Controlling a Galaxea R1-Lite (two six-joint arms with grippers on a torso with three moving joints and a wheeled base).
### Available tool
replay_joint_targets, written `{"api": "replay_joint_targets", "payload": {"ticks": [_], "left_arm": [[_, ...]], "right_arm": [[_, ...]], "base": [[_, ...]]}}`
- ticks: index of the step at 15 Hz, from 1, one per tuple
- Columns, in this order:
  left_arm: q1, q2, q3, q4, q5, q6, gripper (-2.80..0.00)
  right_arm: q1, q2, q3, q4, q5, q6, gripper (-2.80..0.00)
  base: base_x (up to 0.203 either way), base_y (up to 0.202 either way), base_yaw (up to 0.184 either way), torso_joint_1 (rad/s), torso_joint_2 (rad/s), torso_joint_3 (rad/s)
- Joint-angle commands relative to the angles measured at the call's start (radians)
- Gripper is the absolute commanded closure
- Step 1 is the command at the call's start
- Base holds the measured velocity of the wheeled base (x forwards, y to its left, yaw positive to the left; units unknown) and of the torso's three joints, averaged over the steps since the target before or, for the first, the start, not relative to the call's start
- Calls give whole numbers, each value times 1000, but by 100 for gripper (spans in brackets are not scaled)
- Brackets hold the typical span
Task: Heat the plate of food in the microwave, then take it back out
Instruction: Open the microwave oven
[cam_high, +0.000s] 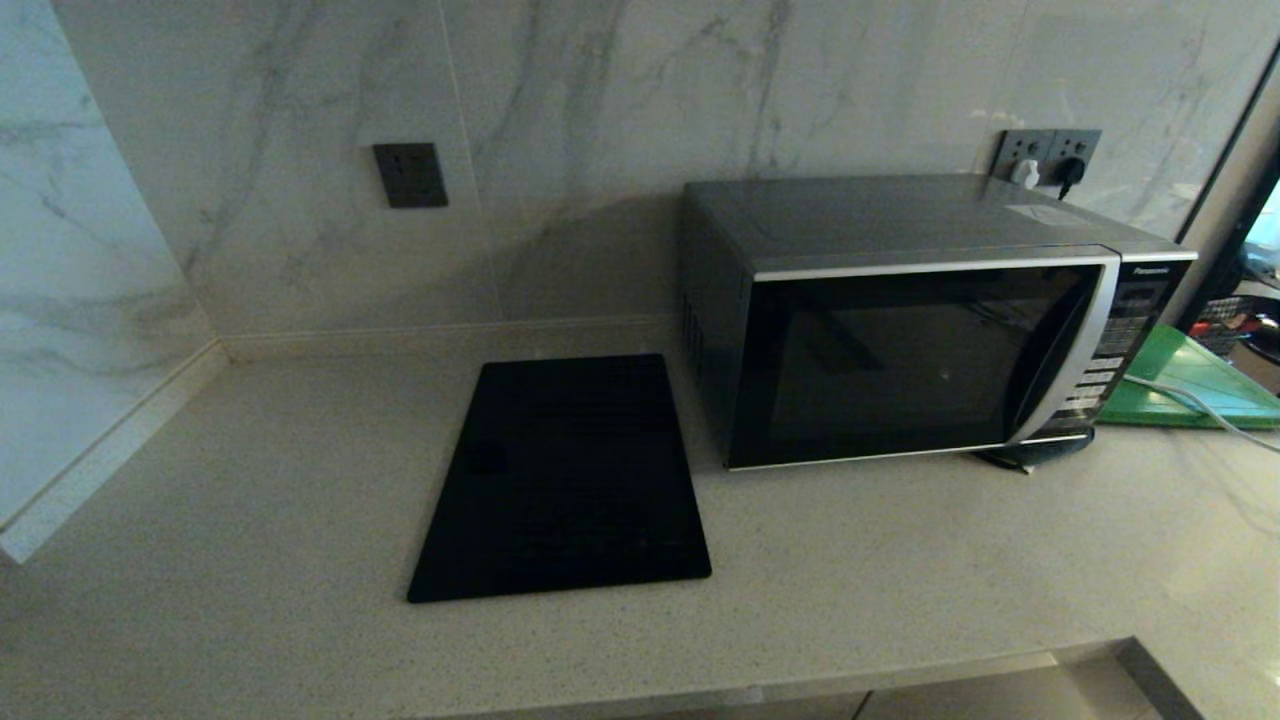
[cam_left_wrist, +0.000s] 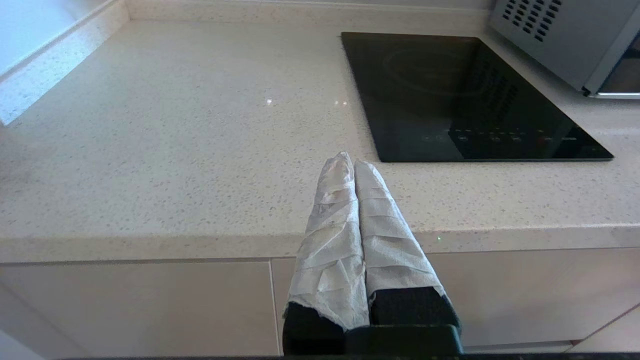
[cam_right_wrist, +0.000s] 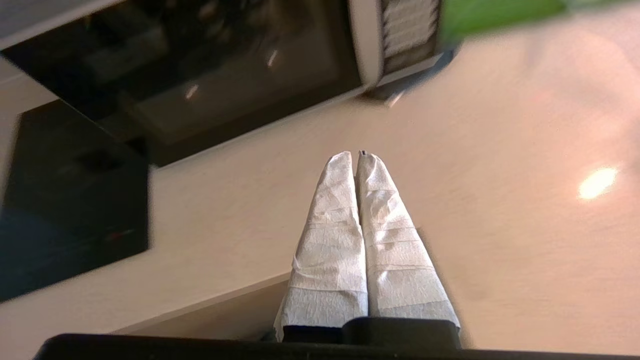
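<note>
The dark grey Panasonic microwave (cam_high: 920, 320) stands at the back right of the counter with its dark glass door closed; its door and panel also show in the right wrist view (cam_right_wrist: 200, 75). The plate of food is out of view in every frame. My left gripper (cam_left_wrist: 350, 162), wrapped in white tape, is shut and empty, hanging over the counter's front edge, near the black slab. My right gripper (cam_right_wrist: 356, 159), also taped, is shut and empty above the bare counter in front of the microwave. Neither gripper shows in the head view.
A flat black rectangular slab (cam_high: 565, 480) lies on the counter left of the microwave. A flat green board (cam_high: 1190, 385) with a white cable (cam_high: 1195, 405) across it lies right of the microwave. Marble walls close the back and left. The counter's front edge (cam_left_wrist: 200, 245) drops to cabinet fronts.
</note>
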Motion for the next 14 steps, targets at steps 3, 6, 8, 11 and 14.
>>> {"api": "replay_joint_targets", "payload": {"ticks": [3,6,8,11,14], "left_arm": [[0,0,0,-1,0,-1,0],[0,0,0,0,0,-1,0],[0,0,0,-1,0,-1,0],[0,0,0,-1,0,-1,0],[0,0,0,-1,0,-1,0]], "right_arm": [[135,-349,90,71,-125,-96,0],[185,-506,148,175,-143,-171,0],[220,-580,158,240,-139,-185,0],[248,-712,160,296,-93,-201,0],[254,-810,164,374,-79,-202,0]], "base": [[0,0,0,0,0,0],[0,0,0,0,0,0],[0,0,0,0,0,0],[0,0,0,0,0,0],[0,0,0,0,0,0]]}}
